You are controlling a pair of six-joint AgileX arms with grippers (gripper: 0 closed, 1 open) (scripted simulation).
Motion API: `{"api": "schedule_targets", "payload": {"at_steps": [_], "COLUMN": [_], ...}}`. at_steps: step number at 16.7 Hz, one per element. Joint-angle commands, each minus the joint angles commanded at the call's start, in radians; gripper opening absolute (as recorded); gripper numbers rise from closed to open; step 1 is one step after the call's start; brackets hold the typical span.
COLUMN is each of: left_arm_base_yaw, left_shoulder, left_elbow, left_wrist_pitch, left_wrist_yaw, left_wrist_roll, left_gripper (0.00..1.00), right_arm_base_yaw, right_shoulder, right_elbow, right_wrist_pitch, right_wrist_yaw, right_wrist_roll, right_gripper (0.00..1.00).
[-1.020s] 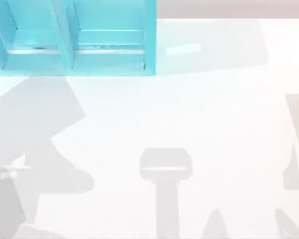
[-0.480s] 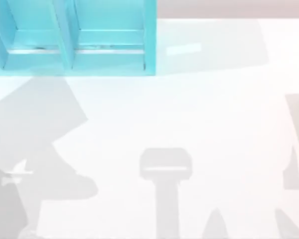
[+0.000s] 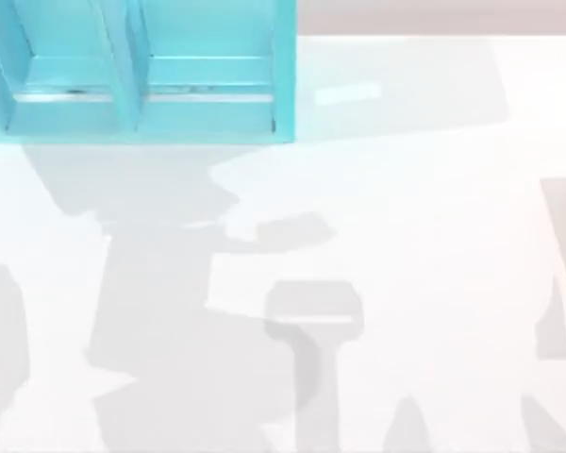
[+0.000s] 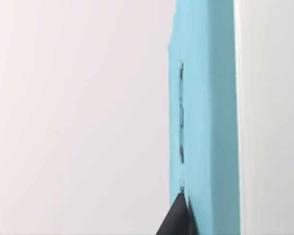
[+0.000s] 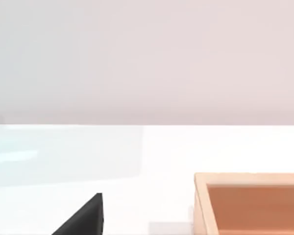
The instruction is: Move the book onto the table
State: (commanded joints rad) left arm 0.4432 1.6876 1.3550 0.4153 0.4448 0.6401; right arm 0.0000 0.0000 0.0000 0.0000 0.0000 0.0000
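Shadows have shifted most since a second ago: the broad grey shadow (image 3: 170, 311) that lay against the left edge of the glossy white table (image 3: 434, 236) now stretches towards its middle, with a blocky tip reaching right, while the bright turquoise compartmented shelf unit (image 3: 283, 75) at the far left keeps its place, cut off by the frame's top and left. Thin dark marks along its compartment floors are too small for us to read. From the left wrist view we see the left gripper (image 4: 175, 220) as one dark wedge, cut off at the frame edge, touching a tall blue slab (image 4: 206, 117) with a narrow white strip down its far side. We cannot tell whether this slab is the plain teal-blue hardcover book or a wall of the shelf, so we cannot say for sure where the book is. Whether that gripper is apart, together or clamped we cannot tell. In the right wrist view the right gripper (image 5: 83, 218) is likewise a single dark wedge above the table, state unclear, near an open light-brown wooden box (image 5: 250, 203) cut off at the right.
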Motion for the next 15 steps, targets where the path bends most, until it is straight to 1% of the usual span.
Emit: {"api": "schedule_targets", "payload": {"at_steps": [3, 6, 10, 15], "left_arm_base_yaw": [-0.162, -0.353, -0.638, -1.013], "left_shoulder": [0.171, 0.381, 0.706, 1.148], "left_elbow": [0.269, 0.582, 1.046, 1.660], "left_wrist_pitch": [0.003, -0.002, -0.023, -0.064], "left_wrist_yaw": [-0.185, -0.398, -0.714, -1.129], "left_wrist_roll": [0.345, 0.757, 1.388, 2.261], "left_gripper": [0.00, 0.00, 0.00, 0.00], "right_arm_base_yaw": [0.000, 0.000, 0.000, 0.000], "right_shoulder": [0.000, 0.000, 0.000, 0.000], "right_elbow": [0.000, 0.000, 0.000, 0.000], "right_wrist_pitch": [0.000, 0.000, 0.000, 0.000], "right_wrist_yaw": [0.000, 0.000, 0.000, 0.000], "right_wrist_roll": [0.000, 0.000, 0.000, 0.000], "right_gripper": [1.00, 1.00, 1.00, 1.00]}}
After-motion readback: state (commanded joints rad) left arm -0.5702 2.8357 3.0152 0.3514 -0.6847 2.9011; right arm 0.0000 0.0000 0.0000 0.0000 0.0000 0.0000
